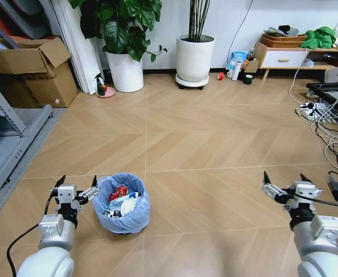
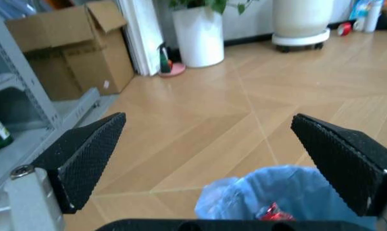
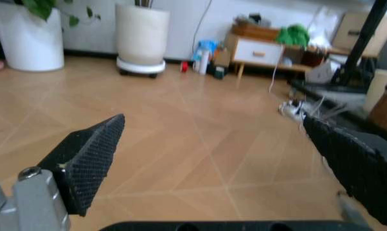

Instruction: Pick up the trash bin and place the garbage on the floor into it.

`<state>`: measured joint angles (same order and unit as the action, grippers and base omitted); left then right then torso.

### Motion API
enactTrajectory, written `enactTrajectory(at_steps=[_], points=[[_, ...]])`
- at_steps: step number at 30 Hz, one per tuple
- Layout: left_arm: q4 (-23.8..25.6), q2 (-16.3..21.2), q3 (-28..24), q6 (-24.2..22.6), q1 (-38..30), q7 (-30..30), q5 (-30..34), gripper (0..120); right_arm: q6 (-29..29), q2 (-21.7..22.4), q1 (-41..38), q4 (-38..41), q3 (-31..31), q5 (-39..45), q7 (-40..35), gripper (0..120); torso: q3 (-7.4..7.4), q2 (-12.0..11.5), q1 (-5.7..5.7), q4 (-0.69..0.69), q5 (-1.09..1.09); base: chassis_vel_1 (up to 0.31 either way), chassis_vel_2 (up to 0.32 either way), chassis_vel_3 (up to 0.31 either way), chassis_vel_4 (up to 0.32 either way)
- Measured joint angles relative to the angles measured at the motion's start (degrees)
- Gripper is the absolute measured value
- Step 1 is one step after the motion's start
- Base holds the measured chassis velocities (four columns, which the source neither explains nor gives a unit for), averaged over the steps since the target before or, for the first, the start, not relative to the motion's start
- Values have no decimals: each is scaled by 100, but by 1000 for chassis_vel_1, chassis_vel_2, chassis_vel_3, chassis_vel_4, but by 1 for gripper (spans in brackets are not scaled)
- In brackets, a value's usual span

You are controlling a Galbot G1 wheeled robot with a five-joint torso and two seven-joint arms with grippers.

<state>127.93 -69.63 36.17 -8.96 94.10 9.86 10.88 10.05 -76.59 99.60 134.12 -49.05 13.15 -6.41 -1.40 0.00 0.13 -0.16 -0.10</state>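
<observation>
The trash bin [image 1: 121, 203] stands on the wood floor at lower left, its crinkled light-blue bag folded over the rim. Inside it lies garbage [image 1: 121, 199]: red-white and blue-white packaging, white paper and a white disc. My left gripper [image 1: 77, 182] is open just left of the bin's rim, holding nothing. In the left wrist view the bin [image 2: 290, 197] shows between and below the spread fingers [image 2: 84, 159], with a red scrap [image 2: 274, 211] in it. My right gripper [image 1: 283, 179] hangs open over bare floor at lower right, well away from the bin.
Two large white plant pots [image 1: 195, 57] stand by the back wall, with a red tape roll [image 1: 220, 75] and a white bottle [image 1: 236, 70] beside them. Cardboard boxes [image 1: 33, 72] and a grey shelf [image 1: 7, 135] line the left. Cables [image 1: 330, 138] sprawl at right.
</observation>
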Motion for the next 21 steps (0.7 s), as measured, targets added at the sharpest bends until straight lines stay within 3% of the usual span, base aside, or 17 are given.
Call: enactTrajectory(at_steps=[5,12,21], points=[[453,-431,109,228,490,-242,-364,100,-667,-282,388,234,-458,-111,411,100,0,0,0,0,1,0,0,0,0],[763,-731,-207,55,604,-9,-201,100,-1092,-506,716,619,-432,-191,496,100,0,0,0,0,-2,0,0,0,0],[713,-555,-141,219,564,-548,239,100,-1293,-523,789,559,-493,-41,557,100,0,0,0,0,0,0,0,0,0]])
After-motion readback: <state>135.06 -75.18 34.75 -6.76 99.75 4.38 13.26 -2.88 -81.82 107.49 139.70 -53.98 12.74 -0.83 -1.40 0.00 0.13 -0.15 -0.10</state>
